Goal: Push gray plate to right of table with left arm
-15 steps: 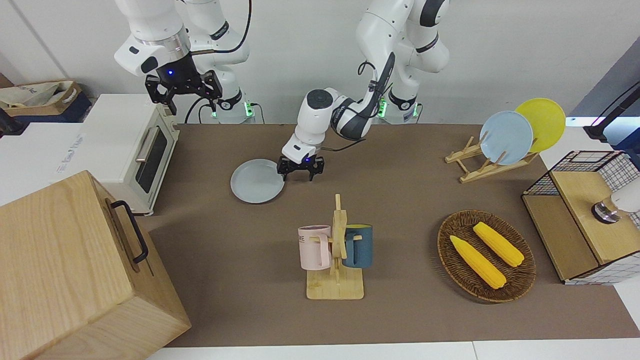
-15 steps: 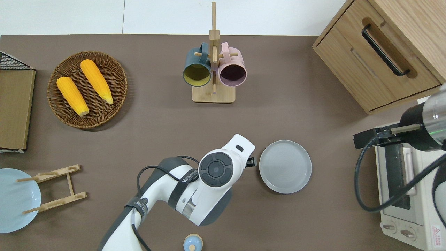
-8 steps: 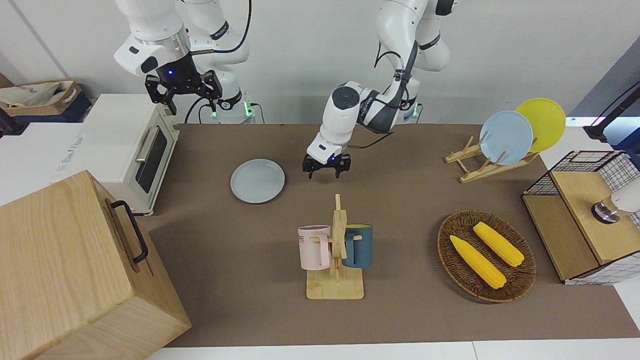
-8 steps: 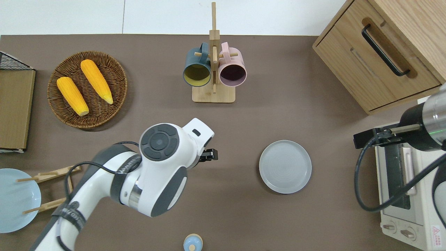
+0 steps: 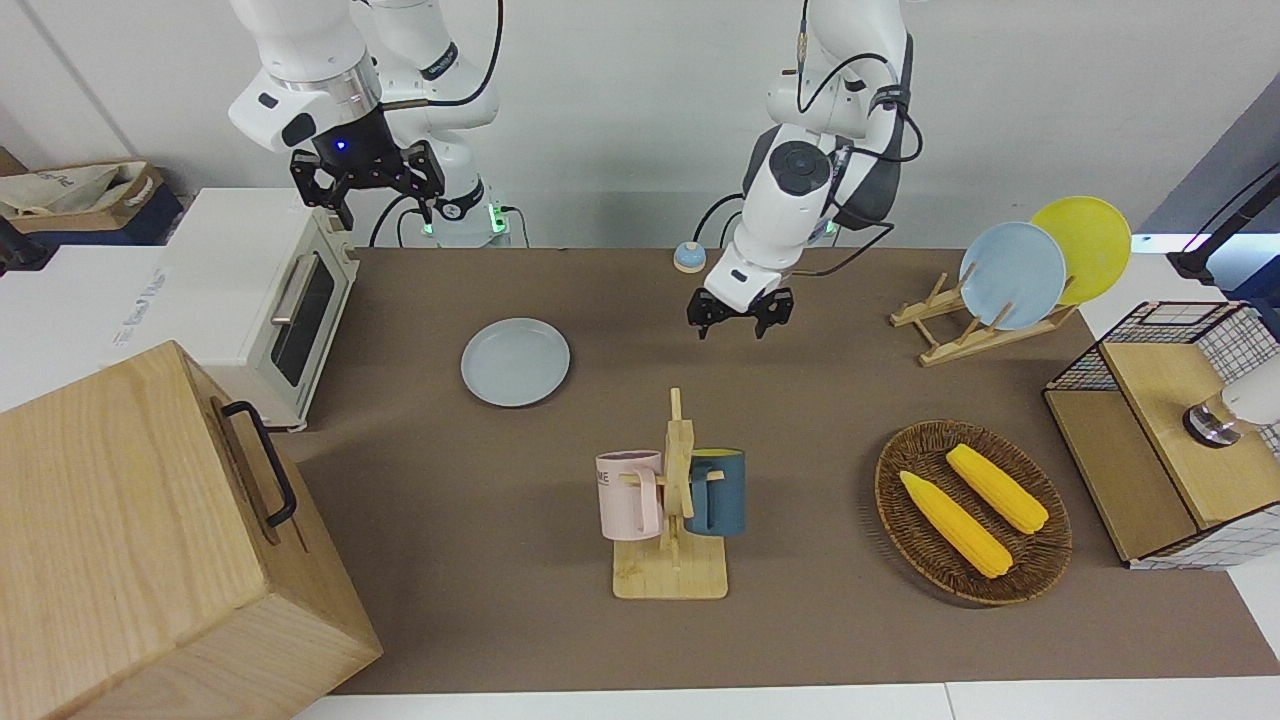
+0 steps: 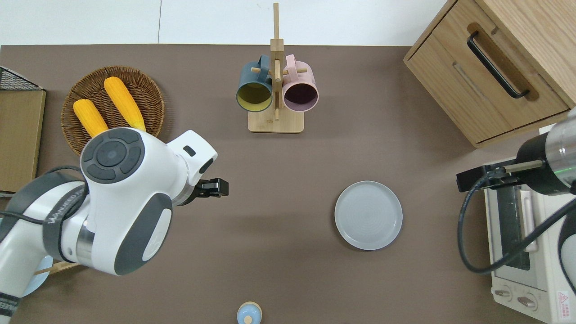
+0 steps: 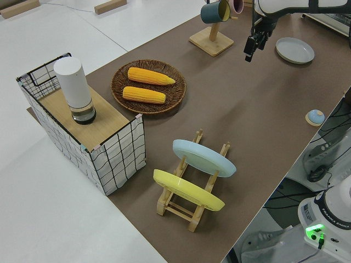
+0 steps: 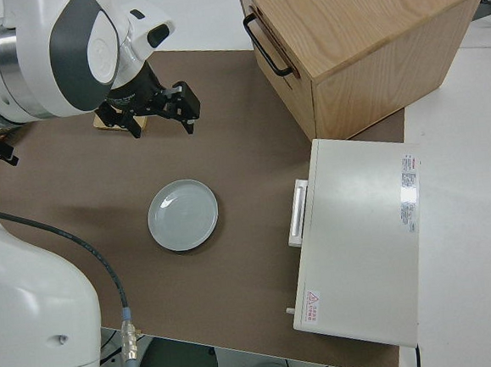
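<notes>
Pale gray round plate (image 6: 368,215) lies lower right of centre in overhead frame, near white toaster oven (image 6: 526,252); left hand (image 5: 740,314) clear of it, fingers spread, empty; push looks finished; right arm parked.

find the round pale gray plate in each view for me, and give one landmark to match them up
Front view: the round pale gray plate lies flat on the brown table, near the white toaster oven.
Overhead view: the plate is toward the right arm's end.
Left side view: top edge.
Right side view: middle, beside the oven.
Shared landmark: the wooden mug rack, which the right side view only partly shows.
</notes>
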`<state>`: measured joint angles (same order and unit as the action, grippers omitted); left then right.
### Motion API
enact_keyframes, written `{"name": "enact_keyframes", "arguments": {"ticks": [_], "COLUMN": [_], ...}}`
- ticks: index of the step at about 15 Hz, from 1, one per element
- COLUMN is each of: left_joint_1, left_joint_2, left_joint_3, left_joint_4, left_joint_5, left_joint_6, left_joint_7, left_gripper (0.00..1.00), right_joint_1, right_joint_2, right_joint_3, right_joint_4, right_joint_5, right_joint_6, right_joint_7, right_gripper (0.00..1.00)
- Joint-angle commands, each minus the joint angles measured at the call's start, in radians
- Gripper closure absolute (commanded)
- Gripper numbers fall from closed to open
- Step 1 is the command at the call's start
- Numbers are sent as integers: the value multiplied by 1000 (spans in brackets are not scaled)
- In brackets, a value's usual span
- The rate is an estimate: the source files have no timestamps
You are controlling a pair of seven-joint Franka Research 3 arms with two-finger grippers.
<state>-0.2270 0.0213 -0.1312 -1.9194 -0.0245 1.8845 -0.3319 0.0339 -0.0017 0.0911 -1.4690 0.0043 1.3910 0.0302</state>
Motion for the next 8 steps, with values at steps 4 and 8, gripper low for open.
{"name": "enact_keyframes", "arguments": {"ticks": [4, 8], "left_joint_1": [118, 158], "left_joint_2": [-23, -11], "left_joint_3": [10, 19], "left_joint_4": [120, 246], "left_joint_5": [44, 38], "left_joint_6": [-123, -220], "left_joint_7": [123, 131], "left_gripper": [9, 9], "right_joint_1": [-11, -11], "right_joint_2": [-8, -8], "right_joint_3": [6, 6], "right_joint_4": [1, -1], "right_joint_5": [8, 8], "right_joint_6": [-12, -12], "right_joint_7": [-3, -3], "right_gripper": [17, 17]}}
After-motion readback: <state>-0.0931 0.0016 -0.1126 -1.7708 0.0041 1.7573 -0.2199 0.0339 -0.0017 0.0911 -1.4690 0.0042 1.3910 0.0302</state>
